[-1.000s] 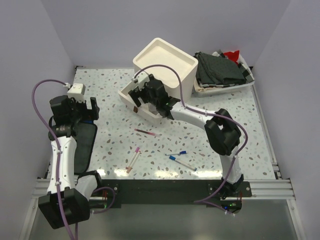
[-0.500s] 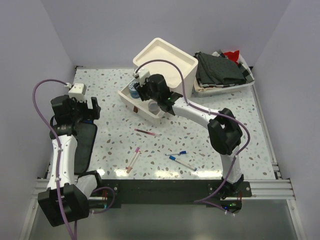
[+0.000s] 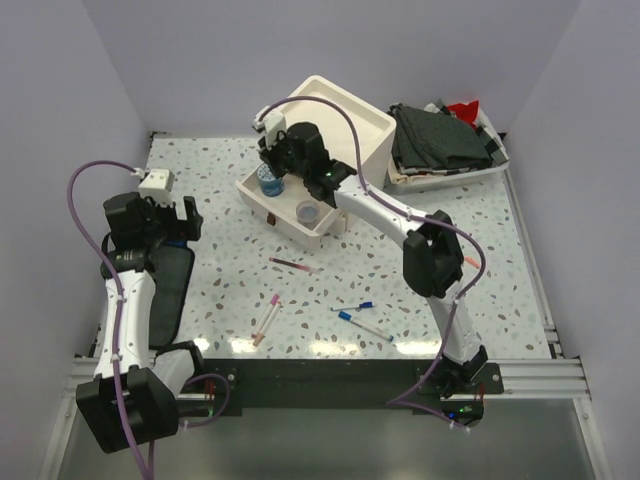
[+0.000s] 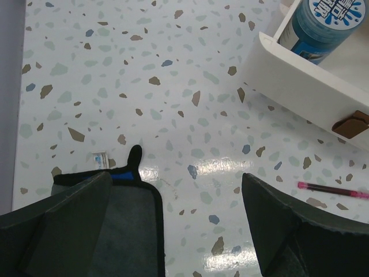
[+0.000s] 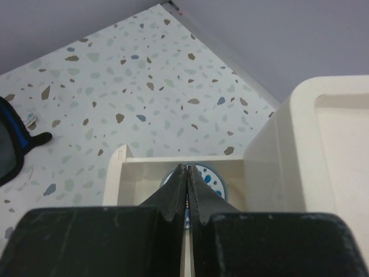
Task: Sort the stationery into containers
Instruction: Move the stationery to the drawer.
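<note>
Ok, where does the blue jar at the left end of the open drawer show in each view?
Top external: the blue jar stands upper centre-left, in the left end of the open drawer.
Left wrist: top right corner, cut by the edge.
Right wrist: lower centre, mostly hidden behind the shut right gripper.
Shared landmark: the drawer's white wall beside the jar, in all three views.

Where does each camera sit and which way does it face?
Top external: above, behind the robot, looking down on the table; left arm, right arm show.
Left wrist: low, facing down at the drawer corner; open left hand below.
Right wrist: above the drawer, looking down past the shut right hand.
All share the blue jar.
</note>
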`<act>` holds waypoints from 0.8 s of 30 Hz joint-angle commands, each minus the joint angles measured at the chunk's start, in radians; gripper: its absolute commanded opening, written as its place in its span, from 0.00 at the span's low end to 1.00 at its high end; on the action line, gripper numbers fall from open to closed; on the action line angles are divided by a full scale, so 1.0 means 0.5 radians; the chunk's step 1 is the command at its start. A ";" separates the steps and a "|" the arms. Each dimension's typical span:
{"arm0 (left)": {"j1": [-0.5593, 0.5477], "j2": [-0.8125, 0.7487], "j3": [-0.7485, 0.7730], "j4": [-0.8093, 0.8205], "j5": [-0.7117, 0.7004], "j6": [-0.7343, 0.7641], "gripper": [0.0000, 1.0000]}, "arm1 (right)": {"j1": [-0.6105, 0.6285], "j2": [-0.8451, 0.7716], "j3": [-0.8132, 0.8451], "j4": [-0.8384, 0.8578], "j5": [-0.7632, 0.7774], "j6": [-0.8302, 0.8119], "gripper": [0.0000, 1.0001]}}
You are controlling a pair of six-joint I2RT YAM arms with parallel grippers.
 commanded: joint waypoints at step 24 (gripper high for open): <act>0.018 0.022 -0.108 0.252 0.062 -0.076 1.00 | -0.011 -0.303 -0.594 -0.538 0.095 -0.105 0.00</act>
